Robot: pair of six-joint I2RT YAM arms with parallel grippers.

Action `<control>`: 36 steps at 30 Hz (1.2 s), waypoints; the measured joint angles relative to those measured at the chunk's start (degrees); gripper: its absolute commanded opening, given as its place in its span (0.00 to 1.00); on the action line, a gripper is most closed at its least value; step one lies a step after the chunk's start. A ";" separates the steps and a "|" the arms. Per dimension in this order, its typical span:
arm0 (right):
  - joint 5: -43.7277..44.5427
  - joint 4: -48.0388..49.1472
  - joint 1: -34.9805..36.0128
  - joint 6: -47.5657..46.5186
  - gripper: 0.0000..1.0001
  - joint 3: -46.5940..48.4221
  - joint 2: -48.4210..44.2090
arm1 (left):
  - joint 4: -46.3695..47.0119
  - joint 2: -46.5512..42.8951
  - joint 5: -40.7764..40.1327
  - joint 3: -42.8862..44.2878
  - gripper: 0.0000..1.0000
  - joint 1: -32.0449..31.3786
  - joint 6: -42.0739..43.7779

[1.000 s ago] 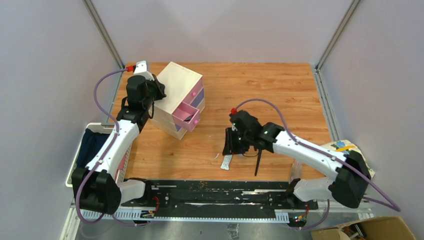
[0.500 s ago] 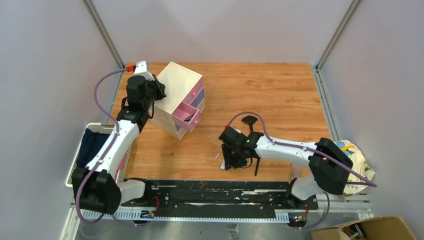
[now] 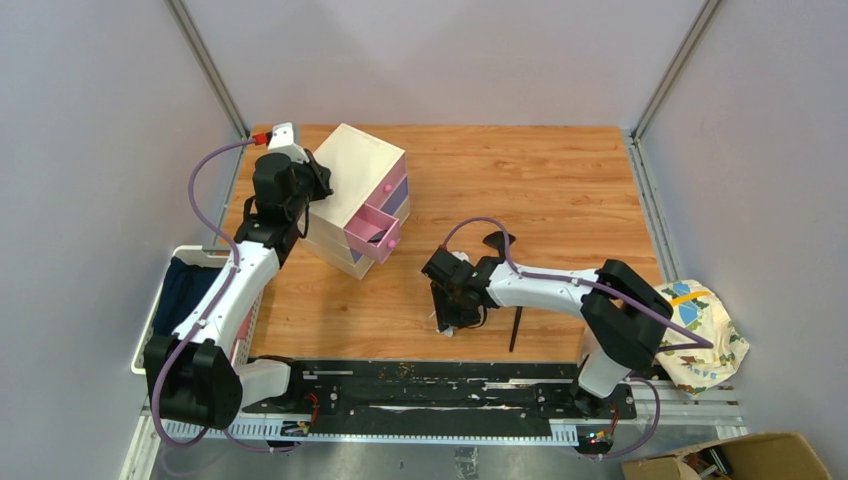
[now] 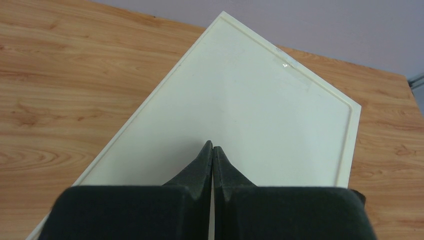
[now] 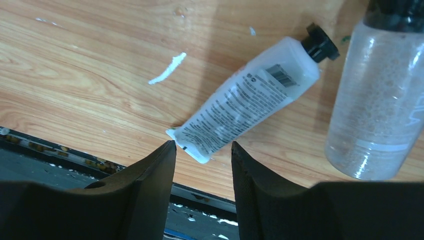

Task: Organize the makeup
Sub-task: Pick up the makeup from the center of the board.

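A white squeeze tube with a black cap lies flat on the wooden table near its front edge. A clear bottle lies just right of it. My right gripper is open and empty, its fingertips on either side of the tube's crimped end. In the top view the right gripper covers both items, and a long black spatula lies beside it. My left gripper is shut and empty, resting over the top of the cream drawer box.
The cream box stands at the back left with one pink drawer pulled open. A white basket with dark cloth hangs off the left edge. A black rail runs along the table's front edge. A patterned cloth lies at the right.
My right gripper has moved down toward the table, coming over the white tube. The left arm has not moved.
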 measured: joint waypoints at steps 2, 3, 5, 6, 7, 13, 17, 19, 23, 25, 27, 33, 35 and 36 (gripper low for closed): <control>0.04 0.28 0.00 0.00 0.47 0.68 0.28 | 0.24 0.00 0.00 -0.17 0.00 0.00 0.00; 0.07 0.50 0.00 0.02 0.45 1.03 0.50 | 0.44 -0.09 0.02 -0.31 0.00 0.00 0.00; 0.15 0.70 0.00 0.09 0.43 1.79 1.09 | 0.68 -0.13 0.02 -0.44 0.00 0.00 0.00; 0.15 0.83 0.00 0.11 0.42 2.16 1.49 | 0.90 -0.17 0.02 -0.59 0.00 0.00 0.00; 0.15 0.94 0.00 0.15 0.41 2.45 1.84 | 1.03 -0.20 0.02 -0.66 0.00 0.00 0.00; 0.24 1.05 0.09 0.81 0.38 3.17 3.87 | 1.40 -0.22 0.00 -0.87 0.00 0.00 0.00; 2.25 -1.20 0.68 1.03 0.37 4.90 4.26 | 1.57 -0.24 0.02 -0.96 0.00 0.00 0.00; 3.10 -2.23 0.79 0.79 0.37 6.78 5.05 | 1.60 -0.24 0.02 -0.96 0.00 0.00 0.00; 3.65 -3.06 0.79 -0.37 0.37 11.78 8.26 | 1.86 -0.24 0.02 -1.16 0.00 0.00 0.00; 4.00 -3.21 0.79 -0.70 0.37 13.64 9.99 | 2.10 -0.31 0.02 -1.29 0.00 0.00 0.00; 4.22 -3.61 0.79 -1.18 0.37 15.13 11.65 | 2.12 -0.31 0.02 -1.29 0.00 0.00 0.02; 5.60 -4.57 0.74 -2.95 0.37 17.51 13.70 | 2.12 -0.31 0.02 -1.29 0.00 0.00 0.02; 6.40 -4.87 0.28 -3.76 0.36 18.53 13.70 | 2.12 -0.31 0.02 -1.29 0.00 0.00 0.02; 6.60 -4.98 0.02 -4.31 0.36 19.10 13.70 | 2.12 -0.31 0.04 -1.29 0.00 0.00 0.02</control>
